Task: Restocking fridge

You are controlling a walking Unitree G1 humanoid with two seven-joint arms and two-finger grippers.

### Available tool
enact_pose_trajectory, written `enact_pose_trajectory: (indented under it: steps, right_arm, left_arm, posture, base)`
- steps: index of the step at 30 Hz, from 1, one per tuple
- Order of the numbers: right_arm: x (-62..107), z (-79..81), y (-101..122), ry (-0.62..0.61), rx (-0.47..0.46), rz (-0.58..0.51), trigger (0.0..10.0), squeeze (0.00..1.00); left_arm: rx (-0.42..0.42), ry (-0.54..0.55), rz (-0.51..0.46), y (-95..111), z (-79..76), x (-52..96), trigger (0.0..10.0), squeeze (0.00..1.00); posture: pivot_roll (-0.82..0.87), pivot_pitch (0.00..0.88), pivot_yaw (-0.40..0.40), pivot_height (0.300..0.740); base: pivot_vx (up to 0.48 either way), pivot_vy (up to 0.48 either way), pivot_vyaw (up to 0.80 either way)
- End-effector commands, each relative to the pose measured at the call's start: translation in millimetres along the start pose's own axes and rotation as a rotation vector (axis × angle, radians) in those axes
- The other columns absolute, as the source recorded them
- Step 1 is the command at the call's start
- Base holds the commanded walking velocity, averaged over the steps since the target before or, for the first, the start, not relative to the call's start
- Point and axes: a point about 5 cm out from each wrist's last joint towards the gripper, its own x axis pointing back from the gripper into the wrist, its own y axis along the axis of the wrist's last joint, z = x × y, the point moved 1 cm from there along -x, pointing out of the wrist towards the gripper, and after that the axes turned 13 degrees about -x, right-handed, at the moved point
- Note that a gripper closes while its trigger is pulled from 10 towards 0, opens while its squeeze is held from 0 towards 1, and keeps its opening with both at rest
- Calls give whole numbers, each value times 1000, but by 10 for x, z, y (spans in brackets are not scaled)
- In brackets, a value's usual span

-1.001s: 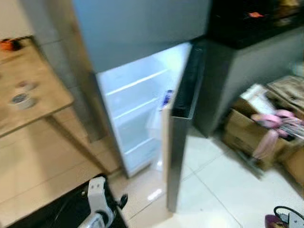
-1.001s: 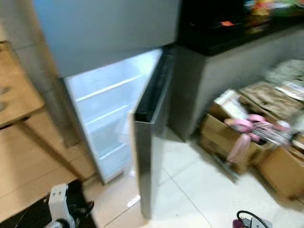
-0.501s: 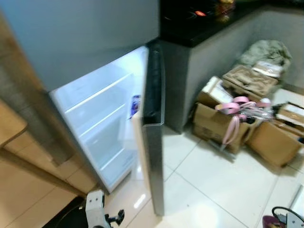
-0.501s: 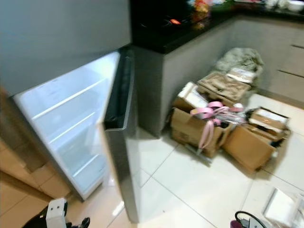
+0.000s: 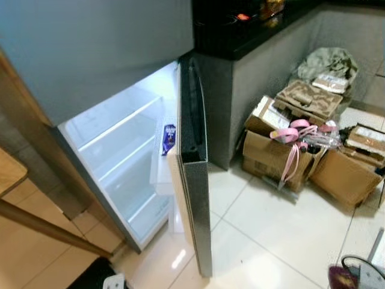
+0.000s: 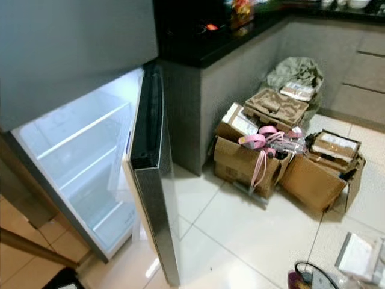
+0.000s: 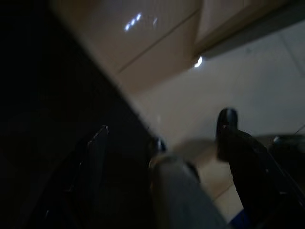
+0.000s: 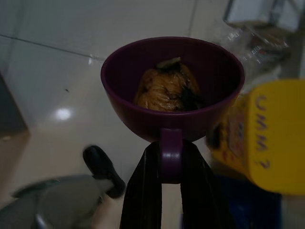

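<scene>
The view has swung right: the open fridge [image 5: 120,162] now sits left, boxes [image 6: 271,156] right. The right gripper [image 8: 167,191] pinches a purple bowl [image 8: 171,90] of food, well above the floor; the left gripper [image 7: 162,143] hangs spread, idle.

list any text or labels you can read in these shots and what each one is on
"UMM ?" on the yellow package, beside the purple bowl that the right gripper holds by its handle.
Blue packet in the fridge door: print too small to read.
Cardboard boxes on the floor: labels too blurred to read.
</scene>
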Motion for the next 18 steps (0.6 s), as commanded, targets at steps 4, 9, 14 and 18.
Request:
enact_pose_trajectory:
  steps: [4,9,14,18]
  right_arm:
    - [0,7,-2,1,-7,-2,10000,0]
    - [-2,19,-1,9,-5,-1,10000,0]
    - [-5,22,12,12,-2,-2,10000,0]
    - [-6,25,16,14,0,-2,10000,0]
  left_arm:
    - [-13,-5,36,-86,33,30,10000,0]
    - [-18,-7,42,-89,19,26,10000,0]
    - [-3,10,45,-99,27,28,10000,0]
    - [-6,9,48,-103,23,28,10000,0]
  posture:
    - [-147,73,67,740]
    - [-146,68,64,740]
    - [-145,58,65,740]
    - [-145,58,65,740]
  base:
    - [0,0,0]
    - [0,-442,0]
    - [0,-280,0]
    - [0,0,0]
